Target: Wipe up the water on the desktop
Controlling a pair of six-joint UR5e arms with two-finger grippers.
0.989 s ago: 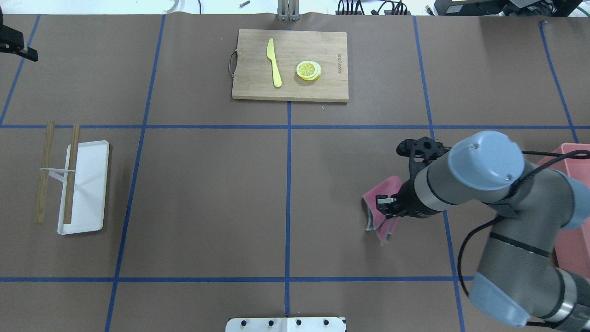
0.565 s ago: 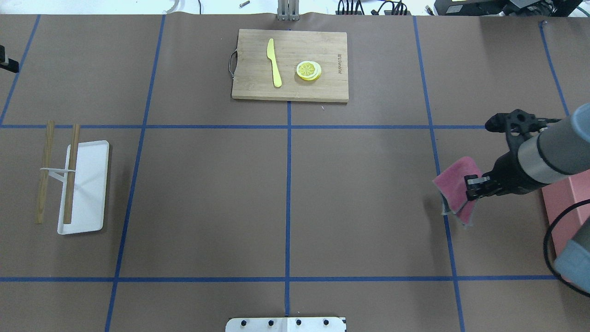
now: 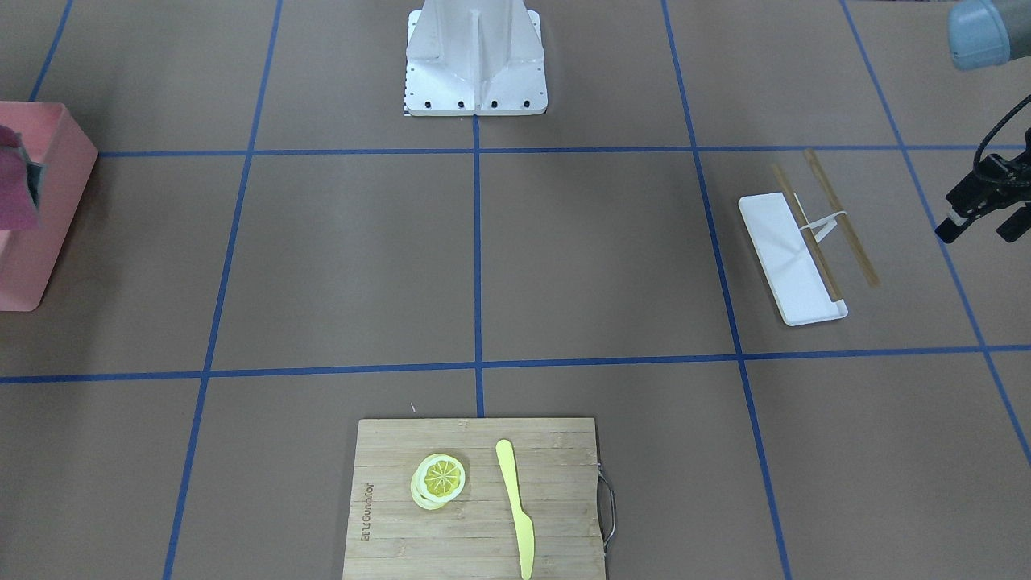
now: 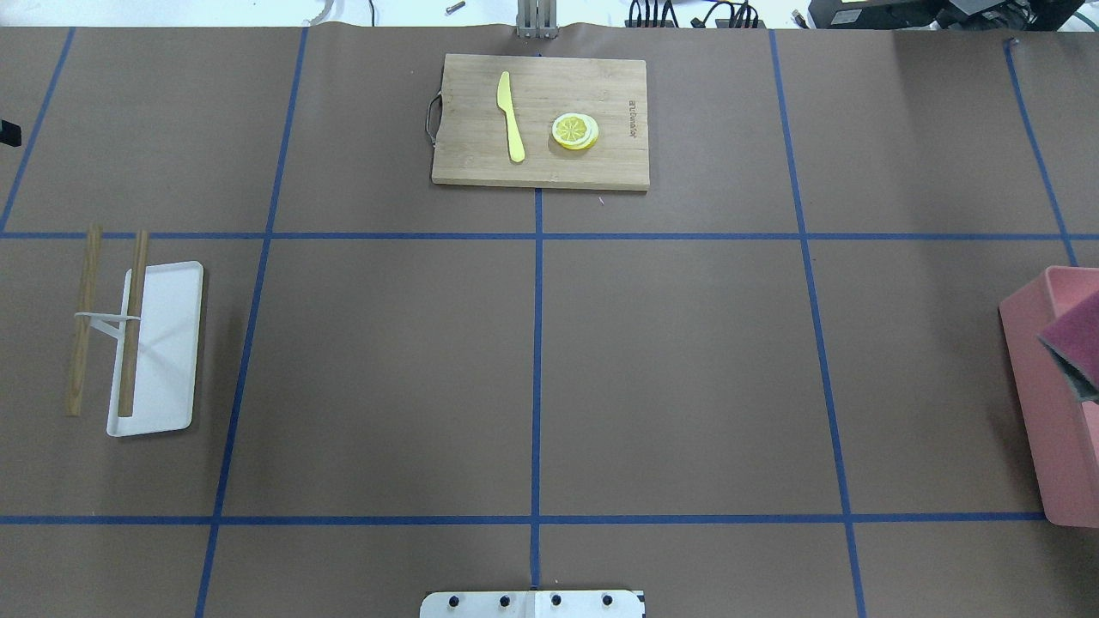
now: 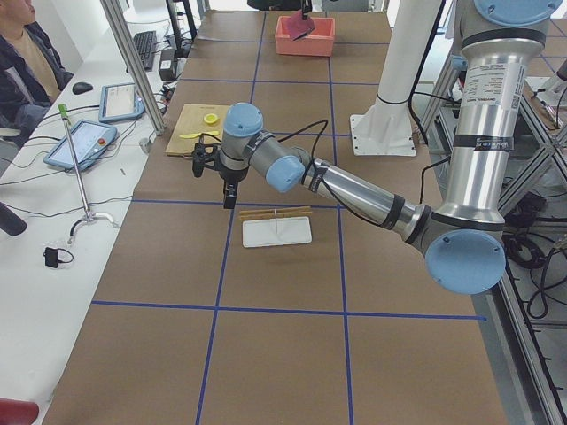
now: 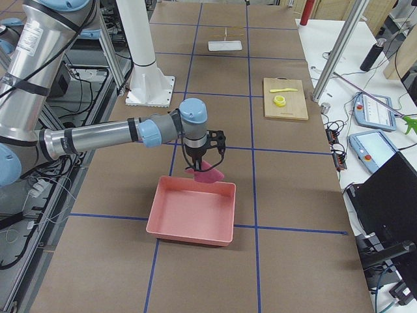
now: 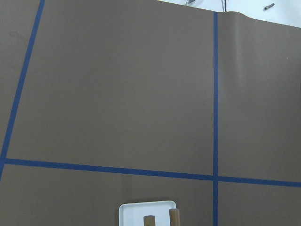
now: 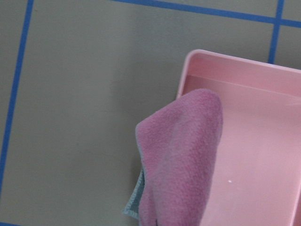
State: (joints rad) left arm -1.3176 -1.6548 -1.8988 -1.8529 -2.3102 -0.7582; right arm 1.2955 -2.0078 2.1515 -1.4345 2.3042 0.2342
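Dangling limp over the pink bin [image 4: 1030,403], the soft, light magenta cloth [image 8: 183,155] probably suits an edge pinch; right gripper [image 6: 205,160] grasp untellable; left gripper [image 3: 983,228] spread, empty.

Little could be read. Well apart from the left claw [image 3: 979,225], across the bench [image 3: 596,258], the cutting board [image 3: 483,515] carried one short line of burnt-in brand lettering [image 3: 368,513] along the short edge opposite its handle, too small to spell out with certainty. Far up the left arm [image 5: 354,188] from that claw, a printed label [image 5: 485,87] on the grey tube stayed illegible.
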